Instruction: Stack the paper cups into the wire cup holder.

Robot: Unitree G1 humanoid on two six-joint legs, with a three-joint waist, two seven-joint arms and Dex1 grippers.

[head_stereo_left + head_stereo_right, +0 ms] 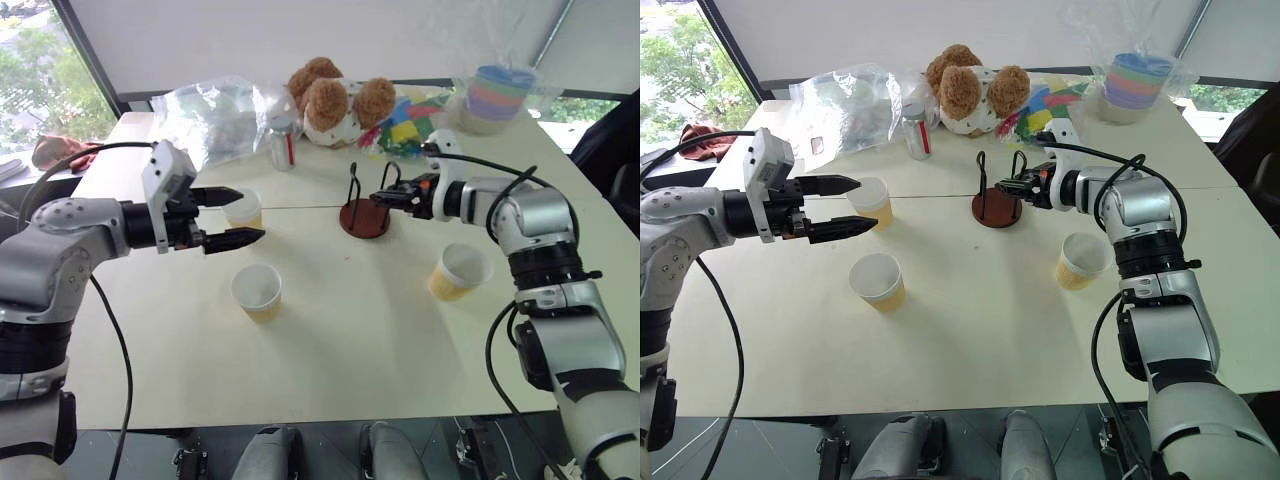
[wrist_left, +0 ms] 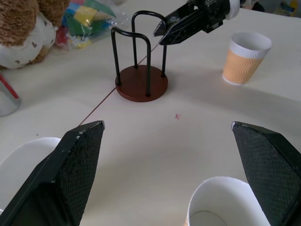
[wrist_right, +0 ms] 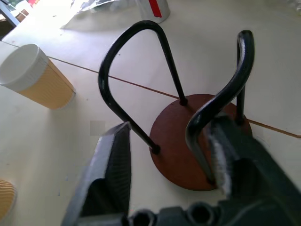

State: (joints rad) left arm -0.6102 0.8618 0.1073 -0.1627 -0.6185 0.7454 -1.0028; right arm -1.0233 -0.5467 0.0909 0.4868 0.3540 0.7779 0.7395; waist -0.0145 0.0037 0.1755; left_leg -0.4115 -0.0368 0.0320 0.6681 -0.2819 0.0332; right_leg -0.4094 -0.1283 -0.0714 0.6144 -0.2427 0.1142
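Three yellow-orange paper cups stand upright on the table: one [image 1: 246, 214] just beyond my left gripper, one [image 1: 257, 291] nearer the front, one [image 1: 459, 272] on the right below my right forearm. The wire cup holder [image 1: 364, 215], a red-brown disc with two black wire loops, stands empty mid-table. My left gripper [image 1: 250, 213] hovers open above the table between the two left cups, holding nothing. My right gripper [image 3: 169, 127] is at the holder, its fingers narrowed but apart around one wire loop [image 3: 221, 99], which lies against one finger [image 3: 225, 160].
Along the far edge sit a teddy bear [image 1: 330, 100], a crumpled clear plastic bag [image 1: 215, 115], a small can [image 1: 283, 145], a bag of colourful blocks [image 1: 410, 125] and pastel bowls in clear plastic [image 1: 500, 95]. A red cloth [image 1: 60, 152] lies far left.
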